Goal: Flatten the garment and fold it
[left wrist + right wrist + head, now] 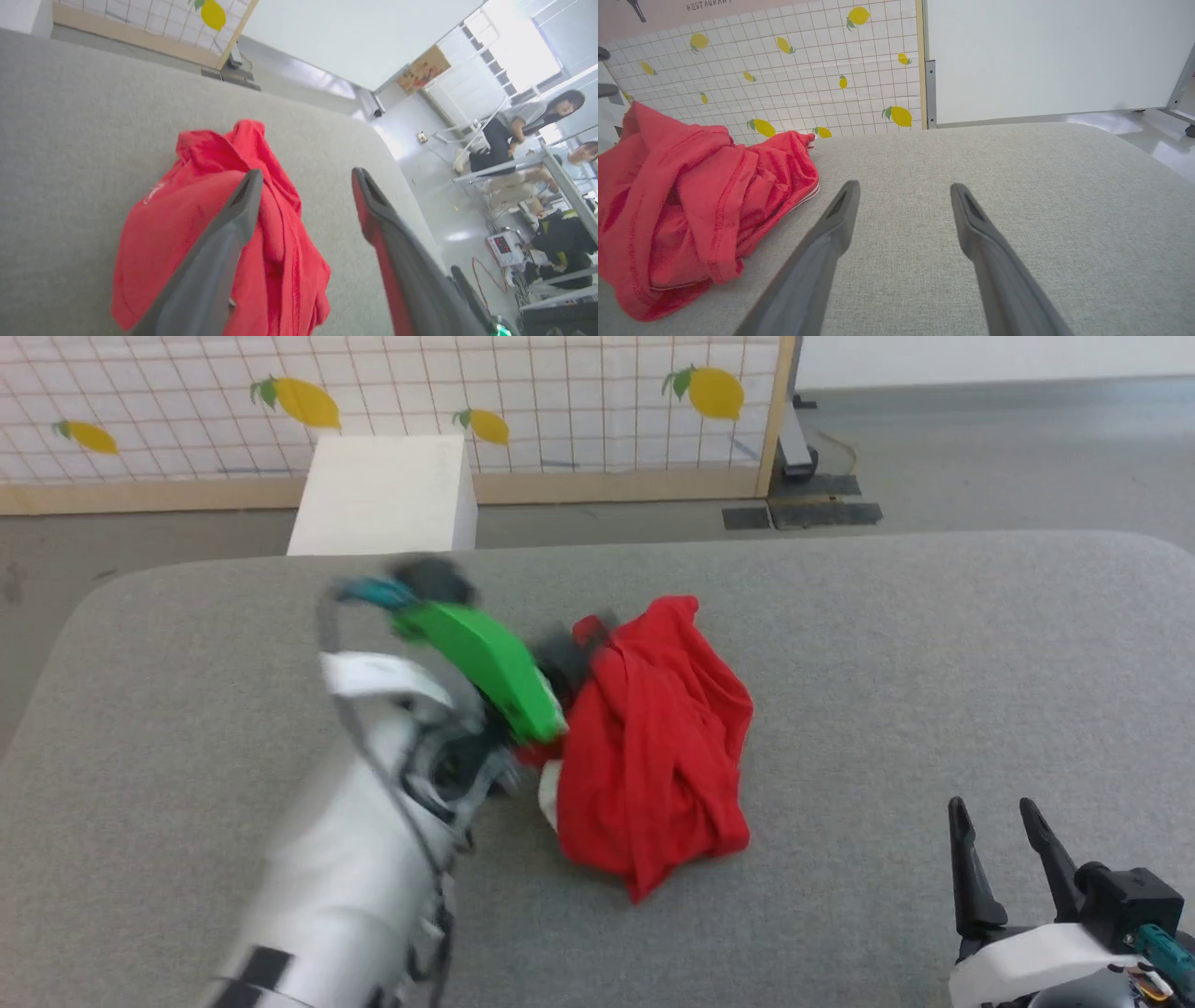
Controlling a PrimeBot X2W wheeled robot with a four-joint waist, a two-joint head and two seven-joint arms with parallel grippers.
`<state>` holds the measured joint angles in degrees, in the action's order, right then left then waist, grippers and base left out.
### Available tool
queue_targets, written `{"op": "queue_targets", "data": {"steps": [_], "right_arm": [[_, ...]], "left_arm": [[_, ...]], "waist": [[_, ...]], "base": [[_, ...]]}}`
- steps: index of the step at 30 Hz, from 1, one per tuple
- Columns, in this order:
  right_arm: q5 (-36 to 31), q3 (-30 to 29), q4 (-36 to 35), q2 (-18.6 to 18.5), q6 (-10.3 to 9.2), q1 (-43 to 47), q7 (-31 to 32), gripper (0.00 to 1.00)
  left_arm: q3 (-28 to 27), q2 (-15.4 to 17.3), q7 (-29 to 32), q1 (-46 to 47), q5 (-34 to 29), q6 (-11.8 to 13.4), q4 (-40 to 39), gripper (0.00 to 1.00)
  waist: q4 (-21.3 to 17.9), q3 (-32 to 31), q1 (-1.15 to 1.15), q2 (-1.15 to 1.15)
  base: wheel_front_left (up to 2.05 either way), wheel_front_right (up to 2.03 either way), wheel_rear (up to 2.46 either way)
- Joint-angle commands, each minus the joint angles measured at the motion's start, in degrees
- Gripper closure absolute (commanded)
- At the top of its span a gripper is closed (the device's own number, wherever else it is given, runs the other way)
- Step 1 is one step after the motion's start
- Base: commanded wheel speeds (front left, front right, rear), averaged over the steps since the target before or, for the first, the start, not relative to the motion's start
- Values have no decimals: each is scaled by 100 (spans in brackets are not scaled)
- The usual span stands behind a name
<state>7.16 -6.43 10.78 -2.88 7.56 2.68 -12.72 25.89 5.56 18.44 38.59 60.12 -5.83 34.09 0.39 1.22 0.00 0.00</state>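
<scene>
Entry one, left. I am watching the white left forearm, with a bright green block (485, 663) at its wrist, reaching over the grey fabric-covered table (934, 644). It is blurred in my head view. In its own wrist view the left gripper (307, 173) is showing its two long dark fingers spread wide and pinching nothing. One finger (219, 242) is crossing in front of the cloth and the other is standing over bare table.

Entry two, middle. The red jersey garment (653, 756), with a sliver of white trim at its lower left edge, is lying crumpled in a heap near the table's centre, just right of the left wrist. I am seeing it bunched under the left fingers (187, 224). It is also lying at the left side of the right wrist view (682, 200), with a striped hem peeking out low down.

Entry three, right. The right gripper (991, 807) is sitting at the lower right, well apart from the garment. Its fingers are spread and empty, and they are pointing across bare table (904, 185).

Entry four, background. A white box (383, 495) is standing on the floor behind the table, in front of a white tiled screen printed with yellow lemons (560, 392). People (514, 126) are sitting at the far right of the left wrist view.
</scene>
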Motion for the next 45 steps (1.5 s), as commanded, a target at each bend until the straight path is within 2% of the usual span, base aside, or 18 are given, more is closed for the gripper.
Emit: {"op": "queue_targets", "data": {"steps": [1, 5, 12, 17, 19, 23, 27, 29, 33, 40, 45], "right_arm": [[2, 0, -12, 1, -8, 78, 18, 0], [28, 4, -7, 1, -8, 87, 38, 0], [57, 44, -56, 1, -8, 90, 92, 0], [88, 99, -58, 1, -8, 58, 218, 0], [118, 124, -57, 1, -8, 6, 326, 0], [174, 210, -60, 1, -8, -226, 729, 0], [147, 417, -27, 1, -8, -712, 1496, 0], [181, 631, 39, 1, -8, -1094, 2075, 0], [146, 1234, 253, 1, -8, -1999, 3177, 0], [168, 2250, 1205, 1, -8, -3401, 5002, 0], [166, 2771, 1789, 1, -8, -3898, 5695, 0]], "left_arm": [[-181, 172, -195, 89, 67, 49, -130, 0], [-701, 553, -968, -22, 12, 138, -533, 0], [-965, 1474, -2776, -954, -1189, 525, -1094, 0], [-918, 1769, -3277, -1981, -1959, 847, -1556, 0], [-1000, 1757, -3327, -2346, -2198, 952, -1815, 0], [-1342, 1518, -3340, -2999, -2561, 1112, -2420, 0], [-1587, 1237, -3342, -3423, -2844, 1088, -2771, 0], [-1683, 1117, -3342, -3543, -2937, 1067, -2859, 0], [-1833, 874, -3343, -3598, -3051, 965, -2950, 0], [-1960, 609, -3343, -3399, -3249, 666, -2906, 0], [-2071, 475, -3343, -3263, -3291, 445, -2724, 0]], "waist": [[103, -138, 0, 0], [186, -275, 0, 0], [245, -367, 0, 0], [265, -334, 0, 0], [273, -278, 0, 0], [257, -135, 0, 0], [238, 17, 0, 0], [227, 98, 0, 0], [321, 285, 0, 0], [643, 727, 0, 0], [816, 974, 0, 0]], "base": [[0, 0, 0], [0, 0, 0], [0, 0, 0], [0, 0, 0], [0, 0, 0], [0, 0, 0], [0, 0, 0], [0, 0, 0], [0, 0, 0], [0, 0, 0], [0, 0, 0]]}}
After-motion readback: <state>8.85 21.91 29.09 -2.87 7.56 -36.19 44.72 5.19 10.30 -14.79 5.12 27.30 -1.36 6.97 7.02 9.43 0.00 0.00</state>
